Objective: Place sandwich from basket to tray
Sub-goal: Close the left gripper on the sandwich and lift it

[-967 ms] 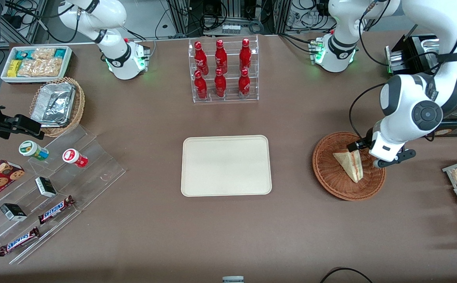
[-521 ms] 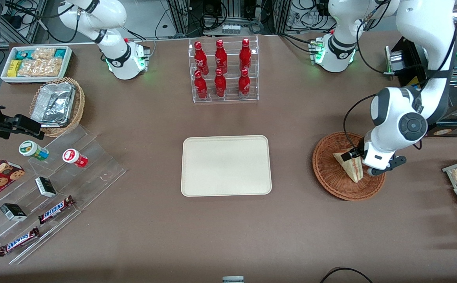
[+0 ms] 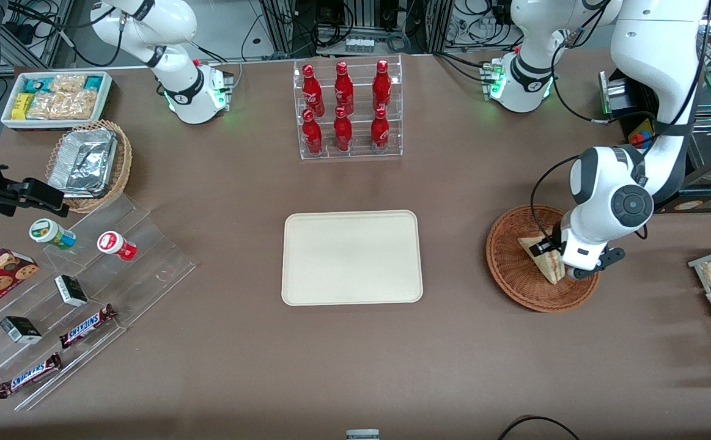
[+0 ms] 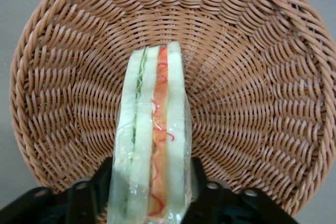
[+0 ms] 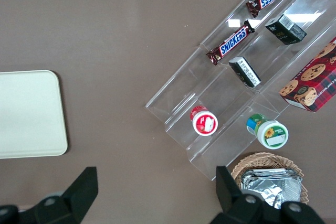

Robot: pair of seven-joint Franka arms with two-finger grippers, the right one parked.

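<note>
Wicker basket [image 3: 517, 269] at desk's 3 o'clock, sandwich [image 4: 152, 145] inside, hand [image 4: 151, 192] straddling it, grip uncertain, cream tray [image 3: 351, 257] central.

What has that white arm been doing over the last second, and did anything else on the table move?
The left arm's end effector came down into the round reddish-brown wicker basket and now straddles the triangular white-bread sandwich, one finger on each side, open and not visibly clamped. The sandwich remains in the basket; the flat cream-beige tray is unmoved.

Gripper [image 4: 149, 192] straddles the sandwich [image 4: 152, 150] — both inside the basket [image 4: 252, 77].
</note>
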